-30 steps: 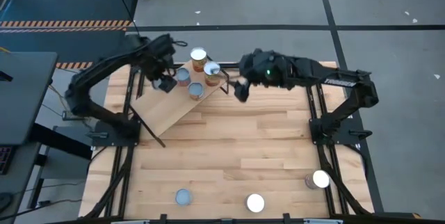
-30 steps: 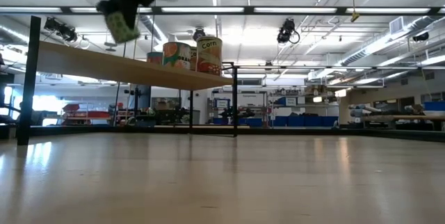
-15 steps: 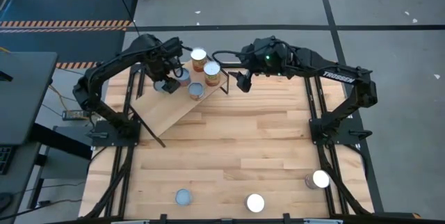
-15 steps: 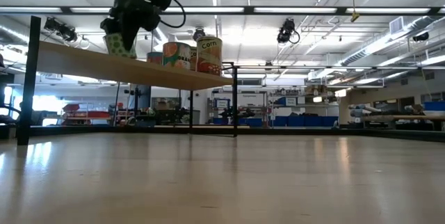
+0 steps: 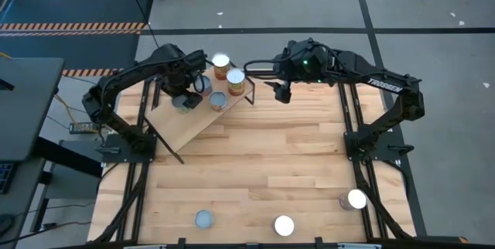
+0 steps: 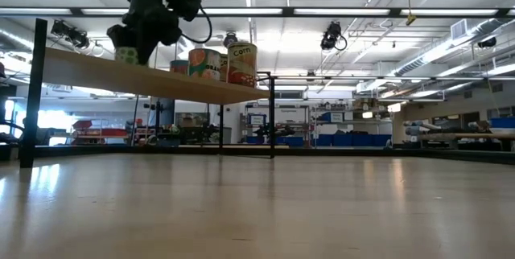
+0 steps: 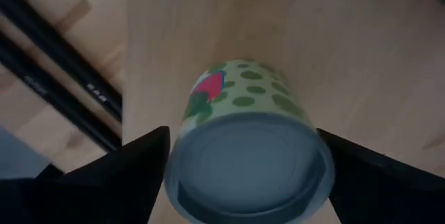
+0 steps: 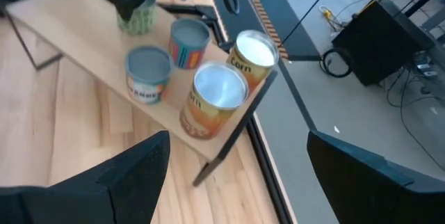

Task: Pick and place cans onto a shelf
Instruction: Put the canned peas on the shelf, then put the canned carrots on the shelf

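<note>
My left gripper [image 5: 184, 98] is shut on a green-dotted can [image 7: 243, 106] over the left part of the tilted light-wood shelf [image 5: 193, 129]. In the low view the can [image 6: 126, 54] stands at the plank's top [image 6: 80, 70]. Several other cans stand upright on the shelf: two orange-labelled ones [image 5: 221, 65] [image 5: 236, 80] and two smaller ones [image 5: 203, 84] [image 5: 218, 100]. My right gripper [image 5: 281, 90] is open and empty, hanging in the air just off the shelf's right end. My left gripper pinches the green-dotted can between its two fingers [image 7: 118, 175], on opposite sides of its wall [image 7: 198, 106] near the silver top. The fingers come from above, pointing down. The can is upright, its base at the shelf's plank [image 6: 126, 60].
Three cans stand on the tabletop near its near edge: one left of centre [image 5: 203, 218], one in the middle [image 5: 284, 225], one at the right rail [image 5: 356, 199]. Black shelf legs [image 5: 162, 137] reach down onto the table. Black rails run along both table sides.
My left gripper has come down with the green-dotted can, which has gone from hanging above the plank to standing at the shelf's surface. My right gripper has drawn away from the shelf toward the table's right and far edge, still open.
</note>
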